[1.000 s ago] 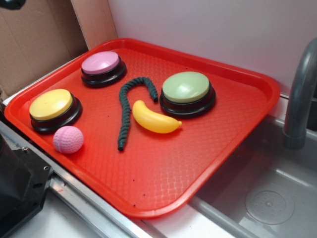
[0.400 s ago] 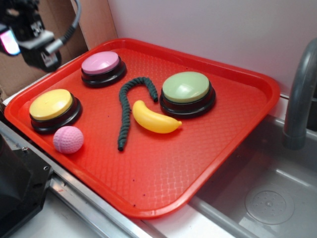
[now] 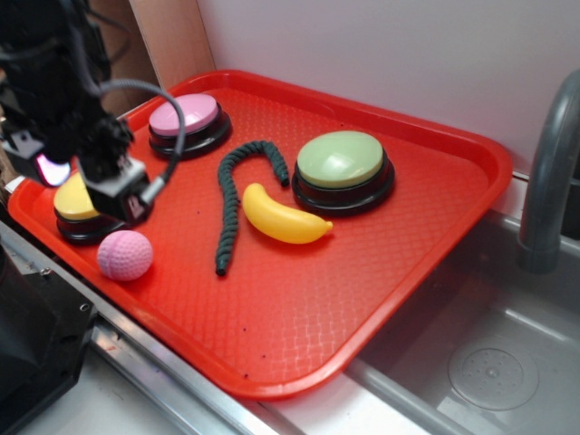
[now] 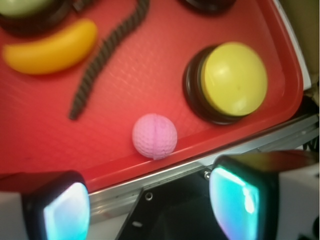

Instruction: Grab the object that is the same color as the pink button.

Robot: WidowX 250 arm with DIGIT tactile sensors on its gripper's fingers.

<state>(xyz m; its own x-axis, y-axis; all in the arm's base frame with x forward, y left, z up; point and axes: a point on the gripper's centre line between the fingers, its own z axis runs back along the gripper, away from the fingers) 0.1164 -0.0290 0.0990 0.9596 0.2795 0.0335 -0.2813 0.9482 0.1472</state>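
The small pink dimpled ball [image 3: 125, 255] lies near the front left rim of the red tray [image 3: 299, 299]; in the wrist view the ball [image 4: 154, 136] sits just above the tray rim, between and beyond the pads. The pink button [image 3: 186, 116] with a pale pink top on a black base stands at the tray's back left. My gripper [image 3: 77, 177] hangs over the tray's front left rim, above and a little behind the ball, touching nothing. In the wrist view the gripper [image 4: 150, 205] is open and empty, its pads far apart.
A green button [image 3: 342, 161], a yellow banana [image 3: 281, 218] and a dark braided rope [image 3: 230, 204] lie mid-tray. A steel sink [image 3: 489, 344] and grey faucet [image 3: 548, 172] are at the right. A black block [image 3: 32, 349] stands at the front left, cardboard behind.
The gripper has moved almost straight down over the tray's front left rim, still well above the pink ball. The objects have not moved.
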